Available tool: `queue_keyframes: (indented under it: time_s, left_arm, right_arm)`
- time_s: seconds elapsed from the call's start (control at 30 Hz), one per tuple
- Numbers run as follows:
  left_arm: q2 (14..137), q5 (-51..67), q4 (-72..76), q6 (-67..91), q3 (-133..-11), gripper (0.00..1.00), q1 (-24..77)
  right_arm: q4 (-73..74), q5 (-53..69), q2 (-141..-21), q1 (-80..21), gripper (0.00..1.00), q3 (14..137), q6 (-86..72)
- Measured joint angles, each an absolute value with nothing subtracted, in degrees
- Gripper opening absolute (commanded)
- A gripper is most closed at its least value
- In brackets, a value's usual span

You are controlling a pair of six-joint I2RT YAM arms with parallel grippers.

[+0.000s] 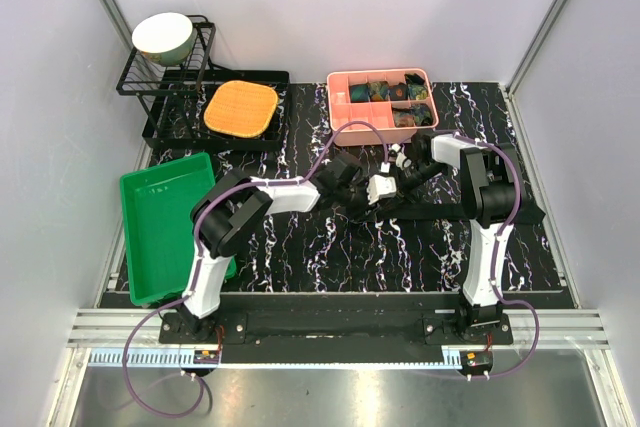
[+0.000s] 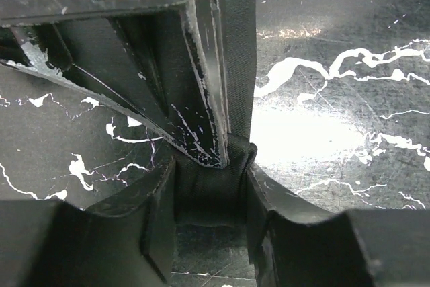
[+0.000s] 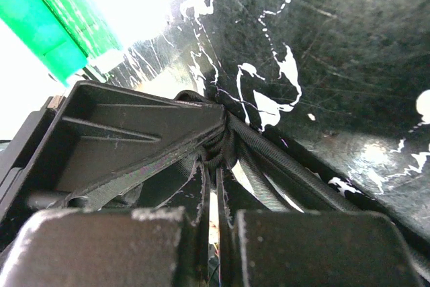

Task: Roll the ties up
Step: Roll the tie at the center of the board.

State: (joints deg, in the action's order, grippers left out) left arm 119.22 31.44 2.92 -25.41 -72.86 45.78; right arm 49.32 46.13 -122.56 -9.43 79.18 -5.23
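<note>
Left claw (image 2: 209,196), right claw (image 3: 213,189), pinching black tie (image 2: 236,45)

The whole table (image 1: 330,247) is taken in from high above and behind, with the arm bases (image 1: 200,327) set at the bottom edge. The left wrist view is aimed steeply down past its own fingers (image 2: 154,233), very close to the marbled surface. The right wrist view is held as close, turned toward the green tray (image 3: 40,25). The tie (image 2: 236,65) at mid-table is shared by all three.
</note>
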Motion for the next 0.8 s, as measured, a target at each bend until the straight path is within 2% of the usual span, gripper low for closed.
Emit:
queue_keyframes:
  time_s: [0.07, 0.1, 0.13, 0.2, 0.23, 0.3, 0.63, 0.77, 0.8]
  left_arm:
    - [119.04, 30.87, 2.59, -25.71, -72.82, 0.24, 46.0]
    - [118.87, 30.44, 2.37, -25.78, -72.75, 0.2, 46.15]
    - [118.67, 29.8, 1.98, -25.89, -72.71, 0.14, 46.35]
    - [118.32, 28.53, 1.13, -26.02, -72.71, 0.09, 46.68]
    - [118.13, 28.08, 0.91, -26.11, -72.6, 0.04, 46.81]
    - [117.47, 27.66, 0.67, -26.35, -71.9, 0.01, 46.89]
    - [112.71, 29.65, -3.11, -31.18, -66.61, 0.0, 46.65]
    - [112.53, 30.81, -4.6, -33.17, -66.59, 0.0, 46.41]
    - [112.51, 30.94, -4.75, -33.41, -66.61, 0.0, 46.37]
  right_arm:
    - [49.36, 46.48, -122.56, -9.43, 0.06, 79.18, -4.82]
    - [49.39, 46.65, -122.56, -9.43, 0.14, 79.18, -4.62]
    - [49.39, 46.92, -122.56, -9.43, 0.18, 79.18, -4.29]
    - [49.47, 47.24, -122.54, -9.43, 0.25, 79.18, -3.68]
    - [49.58, 47.37, -122.52, -9.43, 0.32, 79.18, -3.2]
    - [50.0, 47.37, -122.43, -9.32, 0.35, 79.22, -2.07]
    - [51.86, 42.52, -120.49, -6.57, 0.39, 79.72, 4.99]
    - [52.51, 40.93, -120.46, -6.57, 0.46, 80.03, 7.66]
    - [52.66, 40.86, -120.46, -6.59, 0.52, 80.05, 8.21]
